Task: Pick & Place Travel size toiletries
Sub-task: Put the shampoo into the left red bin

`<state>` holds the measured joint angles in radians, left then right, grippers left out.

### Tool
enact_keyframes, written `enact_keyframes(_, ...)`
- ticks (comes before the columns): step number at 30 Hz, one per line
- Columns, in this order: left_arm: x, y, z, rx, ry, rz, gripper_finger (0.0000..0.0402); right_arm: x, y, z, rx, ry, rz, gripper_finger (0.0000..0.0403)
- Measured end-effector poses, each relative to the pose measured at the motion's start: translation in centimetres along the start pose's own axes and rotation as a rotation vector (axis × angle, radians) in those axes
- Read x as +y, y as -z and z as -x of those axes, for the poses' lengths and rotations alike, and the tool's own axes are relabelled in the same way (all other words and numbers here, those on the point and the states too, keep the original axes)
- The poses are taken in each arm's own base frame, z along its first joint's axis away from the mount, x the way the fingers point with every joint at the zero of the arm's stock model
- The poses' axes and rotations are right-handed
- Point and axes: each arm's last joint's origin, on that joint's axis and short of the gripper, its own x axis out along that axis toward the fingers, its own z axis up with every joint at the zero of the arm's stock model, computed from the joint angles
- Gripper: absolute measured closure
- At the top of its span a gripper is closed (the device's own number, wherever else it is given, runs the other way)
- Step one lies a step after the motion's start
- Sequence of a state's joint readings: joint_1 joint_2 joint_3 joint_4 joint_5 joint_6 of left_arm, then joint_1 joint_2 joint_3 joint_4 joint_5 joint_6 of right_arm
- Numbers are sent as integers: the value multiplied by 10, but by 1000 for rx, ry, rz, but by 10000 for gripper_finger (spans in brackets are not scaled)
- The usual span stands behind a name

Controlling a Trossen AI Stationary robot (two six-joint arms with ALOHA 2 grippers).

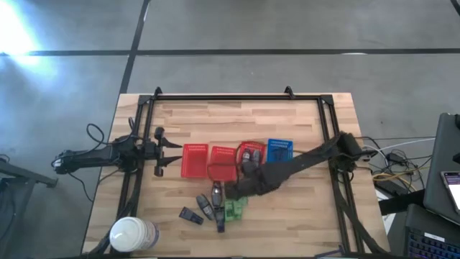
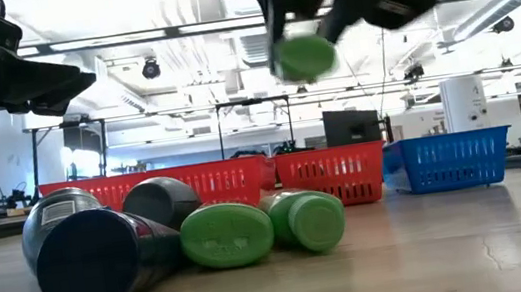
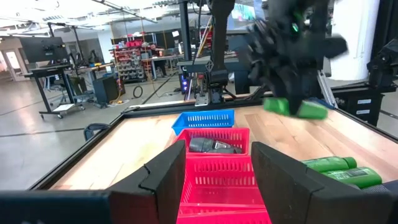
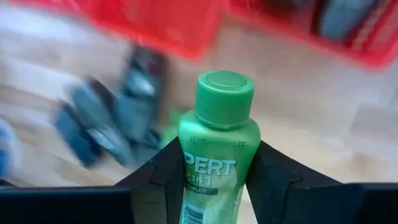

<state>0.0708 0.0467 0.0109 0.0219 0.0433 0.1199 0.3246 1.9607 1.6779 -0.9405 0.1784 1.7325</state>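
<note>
My right gripper is shut on a bright green bottle with a green cap and hangs above the pile of toiletries near the table's front middle. On the wood below lie several dark bottles and two more green bottles, all on their sides. Behind them stand three red mesh baskets and a blue one in a row. My left gripper waits open at the table's left edge, level, with nothing between its fingers. My right gripper pinches the green bottle's body between its two fingers, below the shoulder, with the capped end sticking out past the fingertips. The fingers come from above, slanting down. The bottle is lifted clear of the table and of the others.
A large white tub stands at the near left corner. The third red basket holds two dark bottles. A black frame rail runs around the table's far and side edges. Bare wood lies at the near right.
</note>
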Motion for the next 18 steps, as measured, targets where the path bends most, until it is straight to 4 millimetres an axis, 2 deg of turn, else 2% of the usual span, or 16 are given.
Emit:
enact_keyframes(8, 0, 0, 0, 0, 0, 0, 213, 3, -26, 26, -119, -91, -70, 278)
enact_keyframes(13, 0, -1, 0, -5, -3, -4, 213, 4, -35, 28, -151, -100, -106, 282)
enact_keyframes(15, 2, -6, 0, -59, -52, 2, 213, 5, -37, 28, -158, -111, -112, 285)
enact_keyframes(16, 3, -9, 0, -88, -60, 81, 213, 6, -37, 28, -162, -119, -113, 285)
enact_keyframes(18, 2, -14, 1, -155, -17, 372, 213, 8, -39, 28, -172, -134, -107, 284)
